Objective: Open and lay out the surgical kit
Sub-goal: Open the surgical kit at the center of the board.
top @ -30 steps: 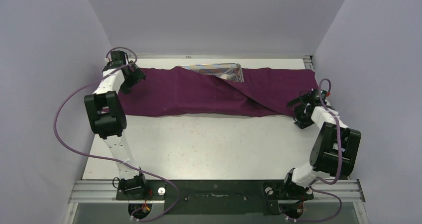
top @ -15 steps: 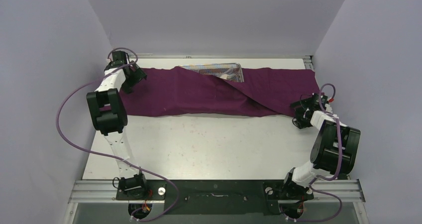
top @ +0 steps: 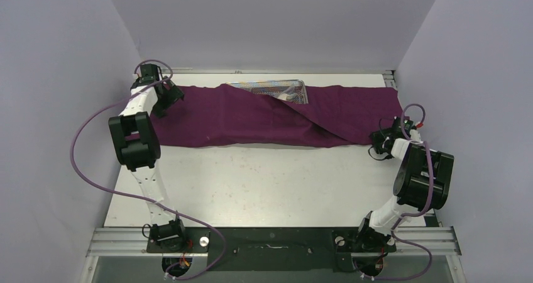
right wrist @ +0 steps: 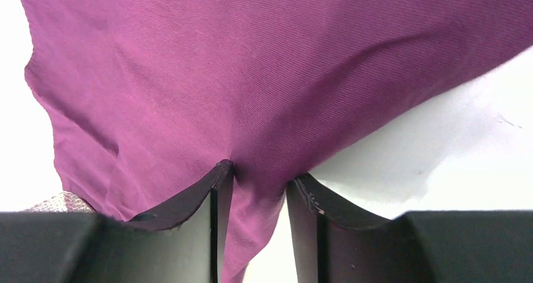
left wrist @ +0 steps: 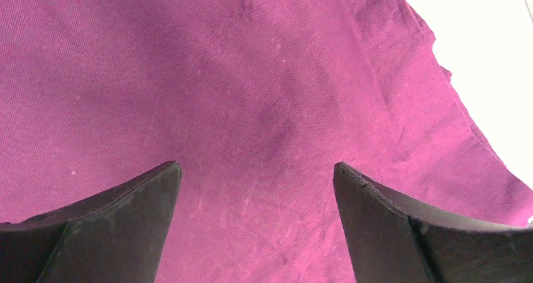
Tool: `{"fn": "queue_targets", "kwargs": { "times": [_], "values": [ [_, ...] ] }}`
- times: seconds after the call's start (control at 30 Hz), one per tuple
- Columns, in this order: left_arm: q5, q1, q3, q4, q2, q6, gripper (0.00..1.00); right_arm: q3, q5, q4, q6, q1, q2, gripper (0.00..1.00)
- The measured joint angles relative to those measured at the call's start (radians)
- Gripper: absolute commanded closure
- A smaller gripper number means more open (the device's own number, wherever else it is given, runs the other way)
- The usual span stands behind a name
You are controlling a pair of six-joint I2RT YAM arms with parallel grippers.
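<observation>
Purple cloth wrap half-covers the wire-mesh tray.

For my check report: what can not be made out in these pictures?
- Wire-mesh tray: top view, mostly under the purple cloth; its contents too small to name.
- Left hand: wrist view shows cloth only, tray out of frame.
- Right hand: top view too small to show its grip.

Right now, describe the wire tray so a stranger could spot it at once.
On the white table, a long purple cloth stretches side to side along the far edge. Near the middle of that far edge the tray peeks out from under a fold. It alone is shiny silver mesh; all around is cloth.
</observation>
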Motion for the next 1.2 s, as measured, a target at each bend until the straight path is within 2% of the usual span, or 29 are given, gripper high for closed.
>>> {"fn": "queue_targets", "kwargs": {
  "times": [0.13, 0.2, 0.4, 0.6, 0.87, 1.2],
  "values": [
    [-0.002, 0.000, 0.000, 0.000, 0.000, 0.000, 0.11, 0.019, 0.024, -0.069, -0.006, 0.000, 0.000, 0.86],
    [-0.002, 0.000, 0.000, 0.000, 0.000, 0.000, 0.11, 0.049, 0.045, -0.148, -0.023, 0.001, 0.001, 0.90],
    [-0.002, 0.000, 0.003, -0.003, 0.000, 0.000, 0.11, 0.148, 0.108, -0.336, -0.074, 0.009, 0.005, 0.90],
    [-0.002, 0.000, 0.012, -0.006, 0.000, 0.000, 0.11, 0.170, 0.135, -0.396, -0.109, 0.011, 0.005, 0.95],
    [0.002, 0.000, 0.013, -0.006, 0.000, 0.000, 0.10, 0.216, 0.144, -0.463, -0.131, 0.014, 0.005, 0.95],
    [0.149, 0.000, 0.013, 0.045, 0.001, -0.060, 0.07, 0.231, 0.153, -0.588, -0.132, 0.014, -0.086, 0.95]
  ]
}}
